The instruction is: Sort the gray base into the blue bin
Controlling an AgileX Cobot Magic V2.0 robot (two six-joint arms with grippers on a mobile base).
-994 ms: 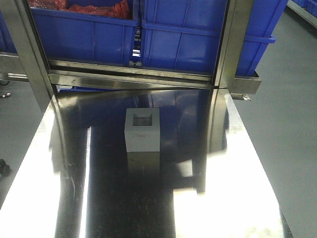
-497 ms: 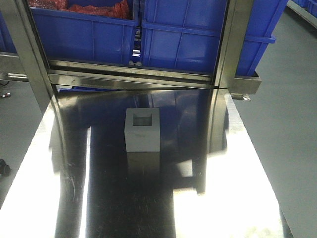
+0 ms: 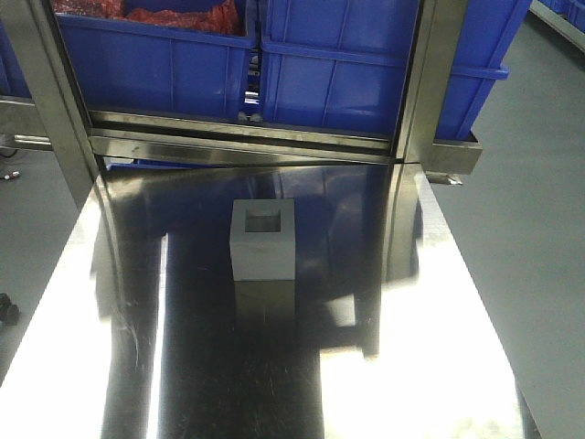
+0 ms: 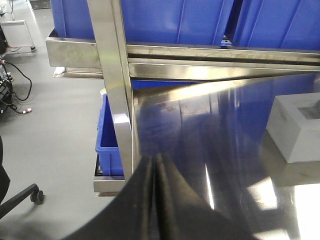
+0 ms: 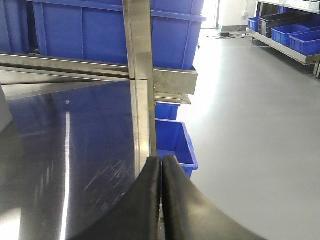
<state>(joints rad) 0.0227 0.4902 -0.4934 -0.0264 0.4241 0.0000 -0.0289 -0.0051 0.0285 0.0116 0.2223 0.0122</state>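
The gray base (image 3: 263, 240) stands near the middle of the shiny steel table (image 3: 439, 366), its square recess facing up. In the left wrist view the gray base (image 4: 297, 127) lies far to the right of my left gripper (image 4: 155, 161), which is shut on nothing at the table's left edge. My right gripper (image 5: 161, 161) is also shut and empty, at the table's right edge. Large blue crates (image 3: 338, 73) line the shelf behind the table; I cannot tell which one is the blue bin. Neither gripper shows in the front view.
Steel frame posts (image 3: 425, 82) and a rail (image 3: 247, 137) stand between the table and the crates. The left crate (image 3: 155, 64) holds red material. Small blue bins sit low beside the table (image 4: 111, 145) (image 5: 175, 142). A chair caster (image 4: 35, 196) is on the floor at left.
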